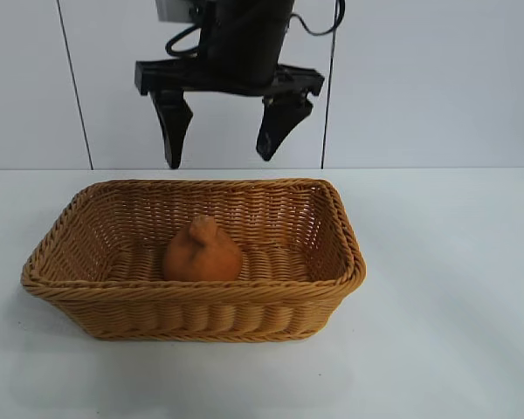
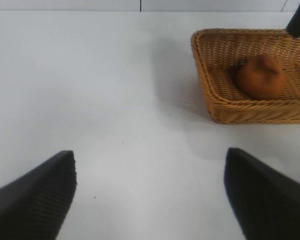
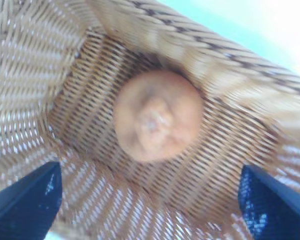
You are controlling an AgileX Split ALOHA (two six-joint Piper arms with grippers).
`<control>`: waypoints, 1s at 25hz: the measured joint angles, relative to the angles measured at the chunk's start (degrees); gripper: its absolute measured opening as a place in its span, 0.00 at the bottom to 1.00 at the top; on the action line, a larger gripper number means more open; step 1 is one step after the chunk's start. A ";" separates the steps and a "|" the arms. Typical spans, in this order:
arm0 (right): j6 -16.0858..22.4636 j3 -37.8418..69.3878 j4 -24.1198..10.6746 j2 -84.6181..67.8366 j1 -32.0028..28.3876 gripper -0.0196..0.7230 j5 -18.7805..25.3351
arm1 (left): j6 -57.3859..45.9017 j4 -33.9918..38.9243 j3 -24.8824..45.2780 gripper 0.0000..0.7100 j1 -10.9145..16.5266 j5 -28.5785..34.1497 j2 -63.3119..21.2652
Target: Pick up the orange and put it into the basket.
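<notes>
Orange (image 1: 203,251) rests on basket (image 1: 201,307) floor, knob up.
Right gripper (image 1: 220,157) above, jaws spread, empty. Only left wrist view shows left gripper (image 2: 150,195): jaws apart over worktop (image 2: 90,100), tips cropped.

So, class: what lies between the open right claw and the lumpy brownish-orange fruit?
Nothing: exterior view shows the right claw above the orange, apart, inside the wicker basket.

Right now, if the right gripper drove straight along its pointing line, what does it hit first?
Most likely the orange: the right wrist view centres it between the open jaws of the right gripper, which hangs above the basket. Depth is unclear; slightly off line, it would meet the basket floor instead.
</notes>
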 joint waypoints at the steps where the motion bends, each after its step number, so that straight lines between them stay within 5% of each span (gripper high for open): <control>1: -0.21 0.00 -0.79 0.00 -1.16 0.92 0.06 | 0.00 0.00 0.00 0.82 0.00 0.00 0.00; 14: -1.78 0.00 -3.87 0.00 -27.66 0.92 0.06 | 0.00 0.06 0.00 0.82 0.00 0.00 0.00; 25: -4.90 10.77 -0.93 -2.37 -31.67 0.92 0.16 | 0.00 0.06 0.00 0.82 0.00 0.00 0.00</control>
